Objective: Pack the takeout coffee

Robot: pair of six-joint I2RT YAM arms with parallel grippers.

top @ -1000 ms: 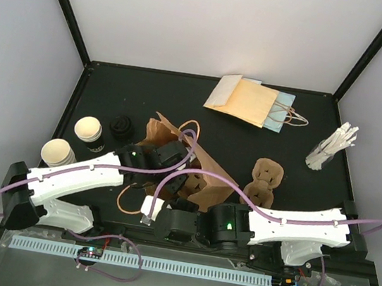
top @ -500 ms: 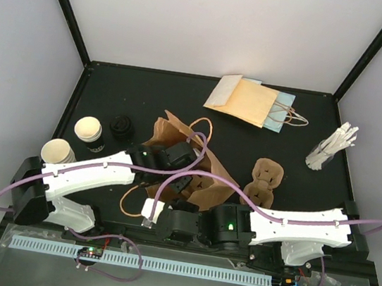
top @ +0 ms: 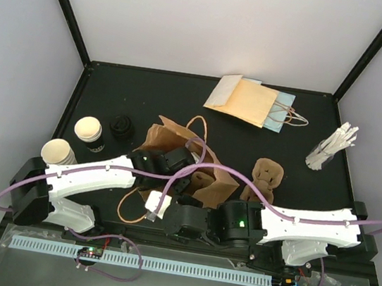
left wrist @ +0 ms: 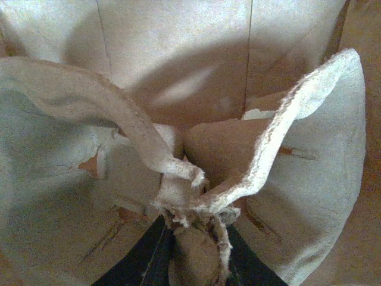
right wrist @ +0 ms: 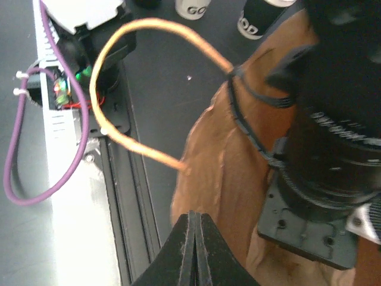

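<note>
Two takeout coffee cups (top: 88,128) (top: 58,151), cream with black sleeves, stand at the table's left; their bases also show at the top of the right wrist view as cups (right wrist: 262,18). A brown paper bag (top: 167,138) lies open mid-table. My left gripper (left wrist: 193,238) reaches inside it, shut on the frayed rim of a brown pulp cup carrier (left wrist: 268,161). The right gripper (right wrist: 194,219) is shut with nothing in it, close against the bag's (right wrist: 220,161) near side.
Black lids (top: 122,128) sit next to the cups. A second pulp carrier (top: 264,176) lies right of the bag. Flat paper bags (top: 250,100) lie at the back, a cup of stirrers (top: 328,152) at the right. The bag's handle loop (right wrist: 113,83) arches toward the near rail.
My left arm has pushed rightward and deeper into the bag with the carrier, and the bag has shifted and changed shape. The right arm has shifted slightly along the bag's near side.
</note>
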